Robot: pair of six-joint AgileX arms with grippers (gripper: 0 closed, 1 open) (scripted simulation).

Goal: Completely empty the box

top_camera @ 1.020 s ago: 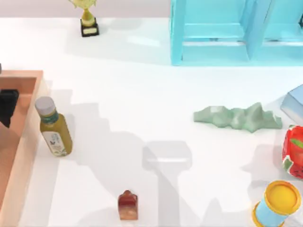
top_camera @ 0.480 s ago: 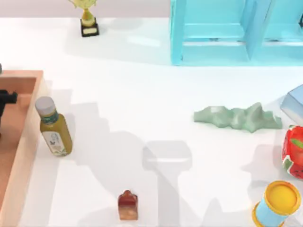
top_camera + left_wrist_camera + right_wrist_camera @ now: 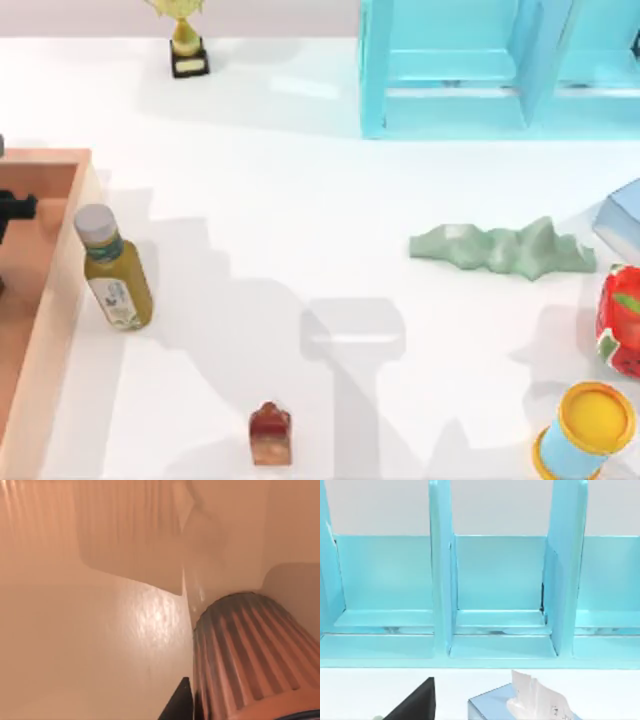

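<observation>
The box (image 3: 62, 300), a shallow peach-orange bin, sits at the left edge of the worktop (image 3: 300, 230). The left hand (image 3: 14, 208) hangs over the box's floor, low inside its walls, presumably reaching for what remains there. Its wrist camera looks along the orange floor, where a ribbed, cup-shaped object (image 3: 250, 660) lies right in front of the hand, beside one dark fingertip (image 3: 180, 705); whether the fingers are wide or narrow cannot be told. Just outside the box wall, on the far side from the hand, a yellow-green bottle (image 3: 112, 268) stands on the worktop, apparently already taken out. The right arm is parked, its camera facing a light-blue shelf unit (image 3: 495, 590) and a tissue box (image 3: 520, 702)
</observation>
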